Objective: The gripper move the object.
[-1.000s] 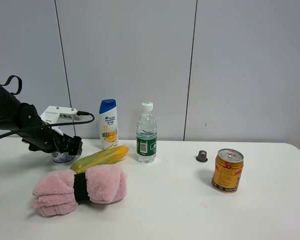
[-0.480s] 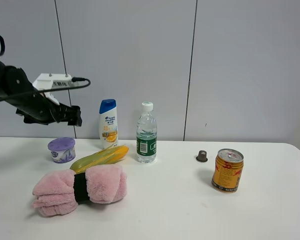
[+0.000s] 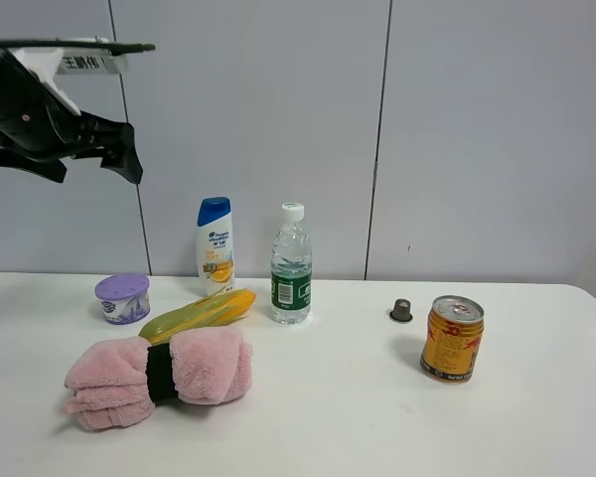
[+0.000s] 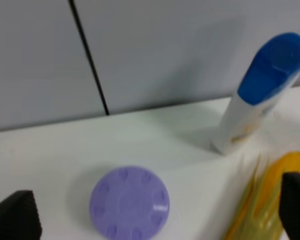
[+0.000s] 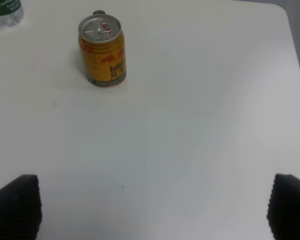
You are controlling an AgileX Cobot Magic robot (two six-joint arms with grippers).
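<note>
The object, a small round tub (image 3: 122, 298) with a dotted lavender lid, stands on the white table (image 3: 377, 417) at the back left, beside the corn. It also shows in the left wrist view (image 4: 129, 202), far below the camera. My left gripper (image 3: 122, 151) hangs high above the table, up and left of the tub, with its white labelled box on top. Its dark fingertips (image 4: 12, 217) stand wide apart with nothing between them. My right gripper (image 5: 150, 207) is open and empty above bare table, and is out of the exterior view.
A rolled pink towel (image 3: 159, 376) with a black band lies at the front left. Behind it are a corn cob (image 3: 201, 313), a shampoo bottle (image 3: 216, 244) and a water bottle (image 3: 291, 266). A gold-red can (image 3: 452, 339) and a small dark cap (image 3: 401, 310) stand at the right.
My left gripper was down around the tub, then let it go and rose steeply up and slightly left. The tub stays standing on the table.
</note>
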